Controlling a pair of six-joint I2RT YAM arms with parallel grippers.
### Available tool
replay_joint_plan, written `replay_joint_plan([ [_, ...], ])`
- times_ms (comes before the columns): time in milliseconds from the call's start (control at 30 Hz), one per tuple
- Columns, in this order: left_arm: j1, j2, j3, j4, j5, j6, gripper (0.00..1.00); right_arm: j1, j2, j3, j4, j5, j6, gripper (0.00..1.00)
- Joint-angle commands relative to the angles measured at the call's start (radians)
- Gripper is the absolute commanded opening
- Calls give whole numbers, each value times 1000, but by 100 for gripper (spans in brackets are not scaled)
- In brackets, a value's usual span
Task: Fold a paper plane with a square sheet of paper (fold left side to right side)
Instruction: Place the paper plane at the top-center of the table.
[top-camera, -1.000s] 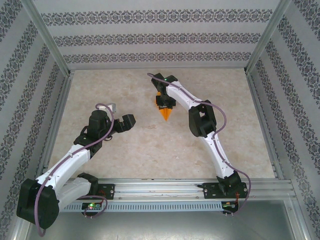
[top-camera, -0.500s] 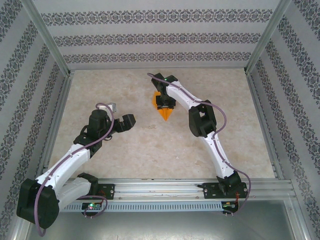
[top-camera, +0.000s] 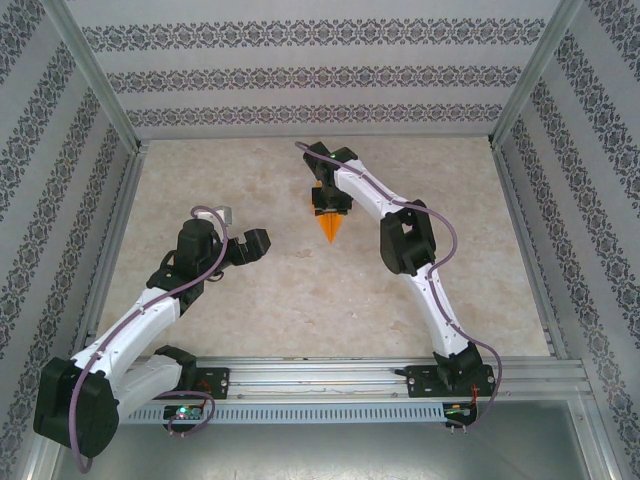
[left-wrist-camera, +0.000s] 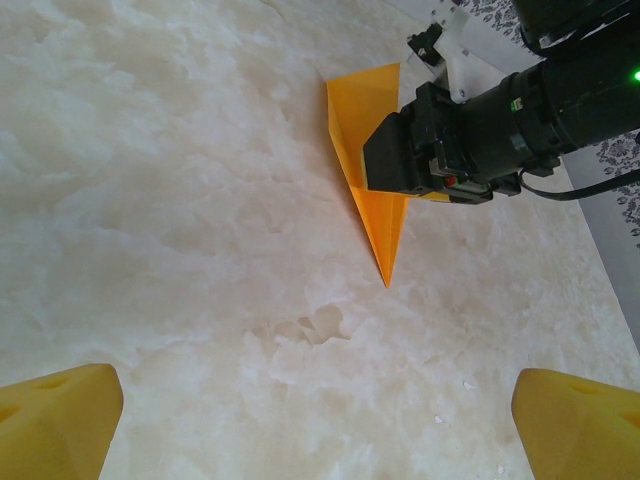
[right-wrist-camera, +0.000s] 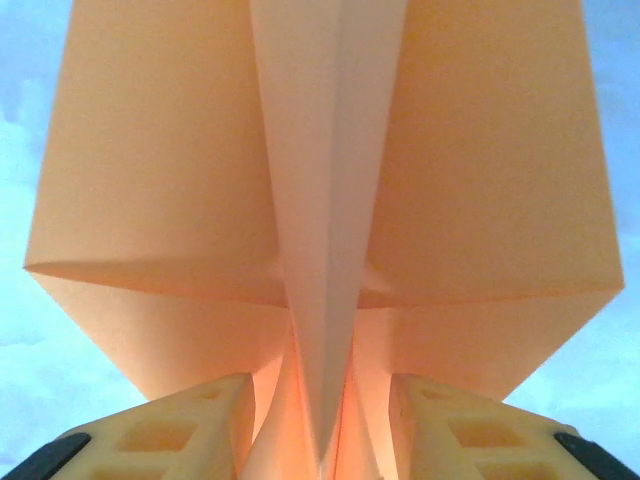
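Note:
The paper plane (top-camera: 328, 229), the orange sheet folded into a slim dart, lies near the centre with its nose pointing toward the near edge. My right gripper (top-camera: 330, 206) sits over its wide tail end. In the right wrist view the plane (right-wrist-camera: 480, 150) spreads its wings above, and its centre fold runs down between the yellow fingers (right-wrist-camera: 170, 430) of the right gripper (right-wrist-camera: 320, 445), whose jaws stand part open around the folded layers. My left gripper (top-camera: 256, 243) hangs open to the left of the plane, well apart. From the left wrist view its gripper (left-wrist-camera: 320, 430) faces the plane's nose (left-wrist-camera: 378, 225).
The right arm's black wrist (left-wrist-camera: 480, 125) covers the plane's tail in the left wrist view. A pale marbled table top (top-camera: 250, 300) is fenced by patterned walls (top-camera: 320, 75) and metal rails (top-camera: 400, 375) at the near edge.
The orange flap that stuck out left of the right gripper half a second ago has drawn in; the plane looks slimmer. The right jaws stand slightly wider. The left arm has not moved.

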Motion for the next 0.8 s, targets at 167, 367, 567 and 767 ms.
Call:
replay_joint_plan([
  [167, 14, -16, 36, -32, -5, 20, 100, -4, -53, -12, -25, 4, -18, 41],
  [367, 14, -26, 37, -39, -8, 20, 100, -1, -76, -31, -28, 10, -17, 42],
  [567, 16, -39, 44, -53, -19, 21, 100, 9, -138, -78, -26, 26, -27, 46],
  [767, 16, -54, 52, -54, -25, 10, 100, 32, -255, -173, -12, 37, -51, 53],
])
